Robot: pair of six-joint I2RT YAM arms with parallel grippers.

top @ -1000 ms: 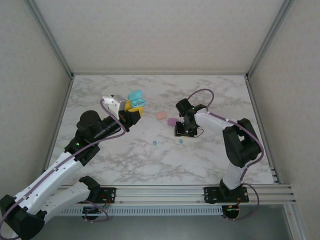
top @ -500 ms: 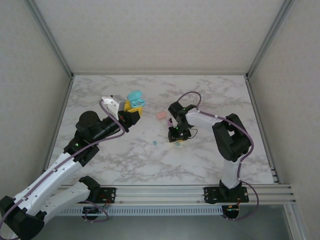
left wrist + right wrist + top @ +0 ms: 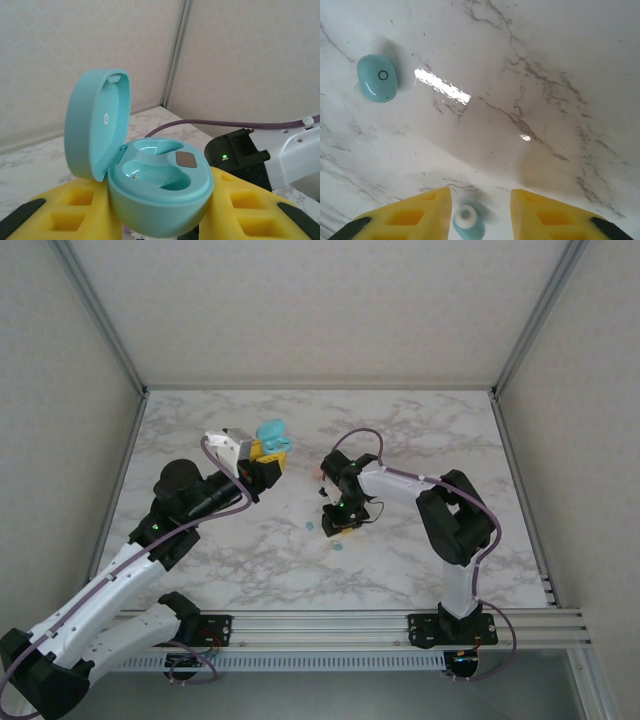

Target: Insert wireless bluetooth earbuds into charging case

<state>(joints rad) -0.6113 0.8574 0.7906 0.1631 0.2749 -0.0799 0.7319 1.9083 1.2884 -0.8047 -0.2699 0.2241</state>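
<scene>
Charging case (image 3: 159, 186), lid up, sits clamped in left hand (image 3: 266, 454), raised at centre-left, apparently ready for loading; right hand (image 3: 480, 200), narrowly parted, straddles teal earbud (image 3: 466, 223) on surface (image 3: 545, 75) at lower frame edge

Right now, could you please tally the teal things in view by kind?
Teal earbuds: 2
Teal case: 1
Total: 3
</scene>
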